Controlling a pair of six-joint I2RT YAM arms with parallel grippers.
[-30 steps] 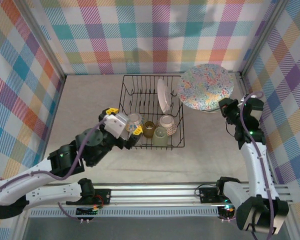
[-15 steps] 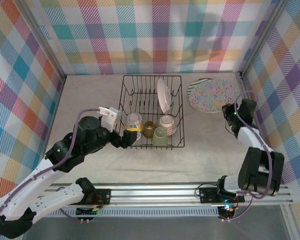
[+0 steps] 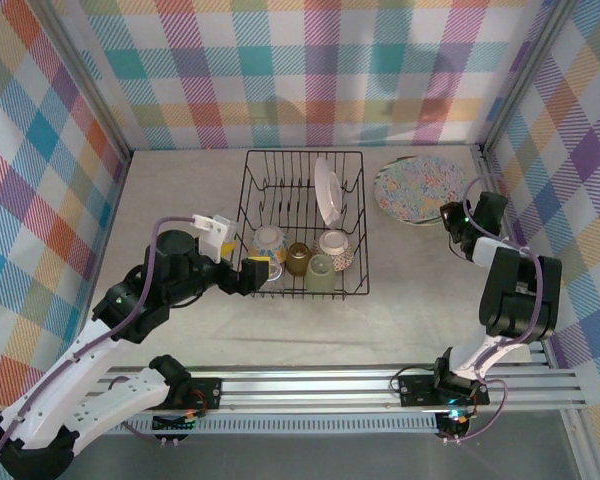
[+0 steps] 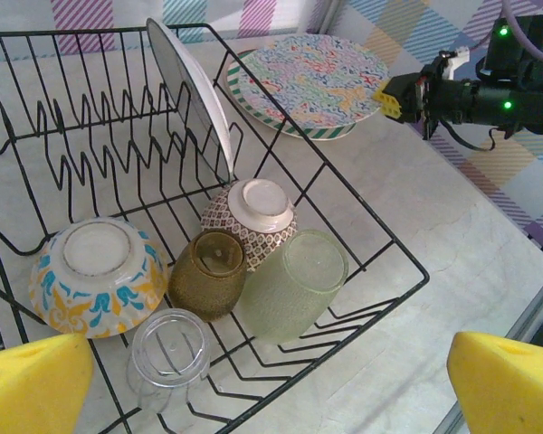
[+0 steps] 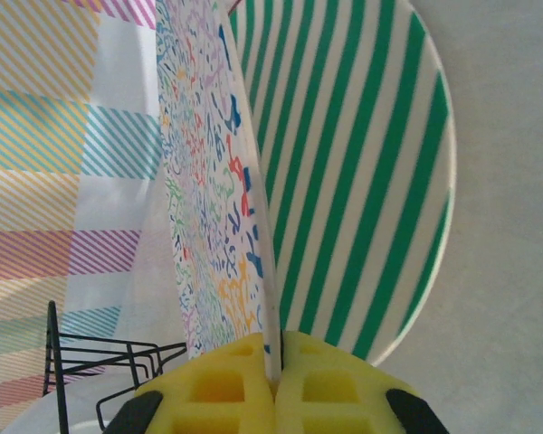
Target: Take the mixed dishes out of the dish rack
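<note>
Right gripper (image 5: 273, 362) pinches the rim of the patterned plate (image 5: 208, 181), holding it slightly tilted over the green-striped plate (image 5: 362, 181) right of the dish rack (image 3: 300, 152) (to stack them, I judge); left gripper (image 3: 252, 270) hangs wide open at the rack's near-left corner above the clear cup (image 4: 169, 348), placed to pick it.

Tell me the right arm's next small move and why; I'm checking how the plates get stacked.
Probably open the right gripper and let go. It is shut on the rim of the patterned plate, which seems already down on the striped plate right of the rack; whether it lies fully flat I cannot tell.
</note>
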